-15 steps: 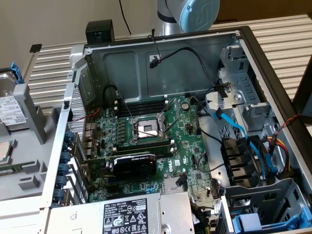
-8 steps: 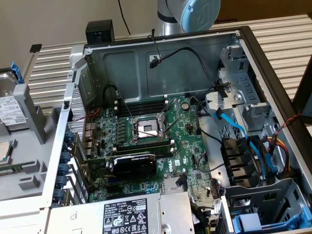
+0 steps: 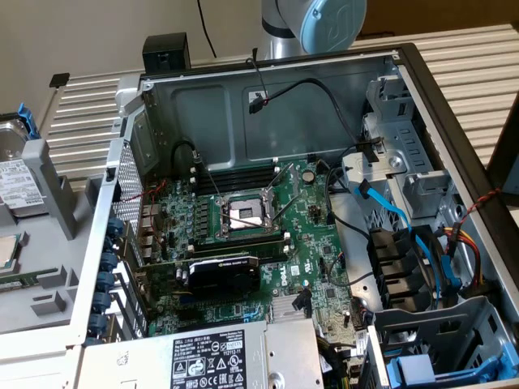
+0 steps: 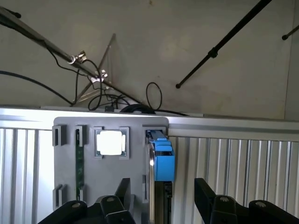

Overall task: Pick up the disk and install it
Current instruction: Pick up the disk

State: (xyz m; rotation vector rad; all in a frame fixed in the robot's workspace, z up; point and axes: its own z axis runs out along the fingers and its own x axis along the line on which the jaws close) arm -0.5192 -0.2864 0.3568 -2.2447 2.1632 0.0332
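Hovering above the rack (image 4: 105, 172) at the exterior view's left, I, the gripper (image 4: 163, 189), hold my jaws apart, one on each side of the disk (image 4: 161, 161), which stands on edge in its slot. Closing off-centre could tilt its blue frame and jam it there. Rightward, in the case (image 3: 276, 105), loose cables (image 3: 389, 212) cross the bay (image 3: 409, 182) and could snag it.

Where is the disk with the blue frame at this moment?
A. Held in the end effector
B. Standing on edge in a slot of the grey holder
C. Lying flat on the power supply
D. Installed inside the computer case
B: the disk stands on edge in the grey holder, and the open end effector holds nothing.
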